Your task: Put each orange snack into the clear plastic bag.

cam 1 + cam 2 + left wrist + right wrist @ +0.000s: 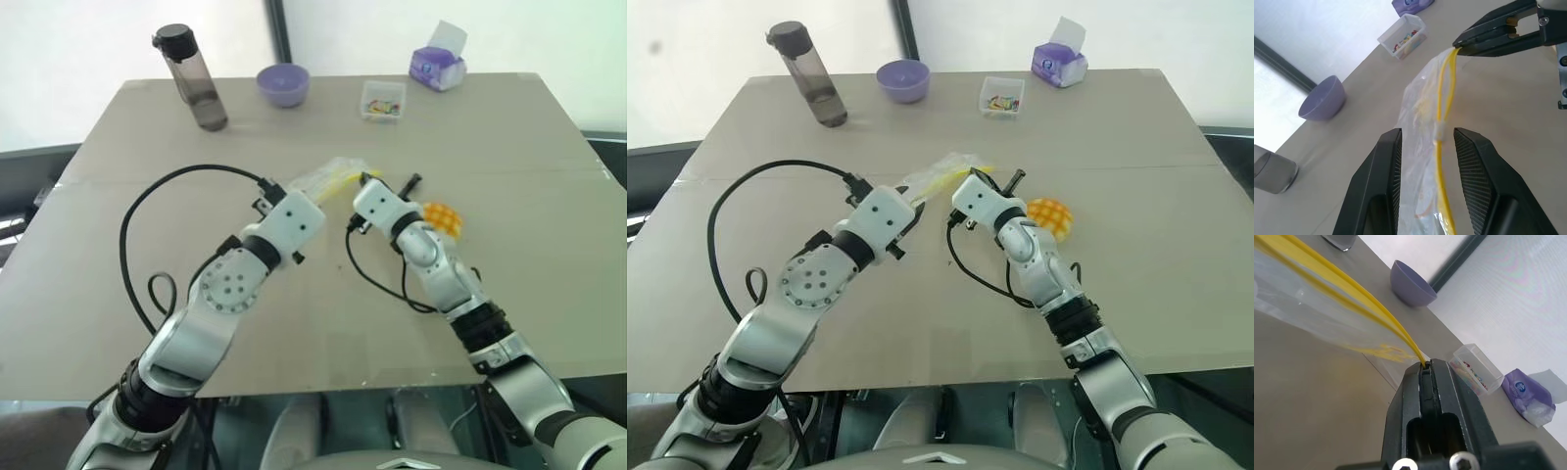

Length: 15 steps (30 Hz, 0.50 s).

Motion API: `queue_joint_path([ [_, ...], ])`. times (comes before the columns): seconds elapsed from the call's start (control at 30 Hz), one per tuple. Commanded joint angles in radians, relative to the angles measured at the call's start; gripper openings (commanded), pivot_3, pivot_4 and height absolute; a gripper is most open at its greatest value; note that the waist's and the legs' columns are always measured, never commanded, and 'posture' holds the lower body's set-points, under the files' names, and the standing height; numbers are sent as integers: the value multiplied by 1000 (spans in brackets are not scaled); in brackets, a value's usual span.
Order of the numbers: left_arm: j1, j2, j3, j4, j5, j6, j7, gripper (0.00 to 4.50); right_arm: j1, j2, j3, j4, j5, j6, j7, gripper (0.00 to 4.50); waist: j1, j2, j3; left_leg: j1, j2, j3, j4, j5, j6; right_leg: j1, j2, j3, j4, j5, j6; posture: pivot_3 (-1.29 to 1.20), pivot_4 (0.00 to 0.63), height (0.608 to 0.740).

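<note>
Right gripper (1426,366) clamping clear plastic bag (1425,127)

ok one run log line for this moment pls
right pincer: shut on clear plastic bag seal | left pincer: around bag | orange snack: on table, unbagged

Your left gripper (1424,147) is level, pointing forward-right, fingers (1382,161) part-spread around the clear plastic bag (1422,110). Your right gripper (1426,366) aims forward-left, fingers clamped tight on the bag's yellow seal corner. Both arms reach inward, wrists close together.
</note>
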Motion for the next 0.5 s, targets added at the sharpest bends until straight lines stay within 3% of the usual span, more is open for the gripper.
queue_joint_path([
  [0.03,6,8,11,-11,39,35,-21,1759,1,0,2,-57,4,-22,-13,0,0,0,0,0,0,0,0,0,0,0,0,0,0,0,0,0,150,740],
  [0.3,12,-3,16,-22,53,82,-51,1759,8,-3,3,-63,3,-22,-14,0,0,0,0,0,0,0,0,0,0,0,0,0,0,0,0,0,150,740],
  [0.4,4,-12,16,-23,57,79,-61,992,9,-2,2,-63,5,-22,-14,0,0,0,0,0,0,0,0,0,0,0,0,0,0,0,0,0,150,740],
  [0.47,3,-19,15,-29,60,81,-65,149,11,-2,3,-65,5,-23,-14,0,0,0,0,0,0,0,0,0,0,0,0,0,0,0,0,0,150,740],
  [0.5,5,-20,13,-33,63,82,-67,65,13,-1,3,-65,7,-22,-13,0,0,0,0,0,0,0,0,0,0,0,0,0,0,0,0,0,150,740],
])
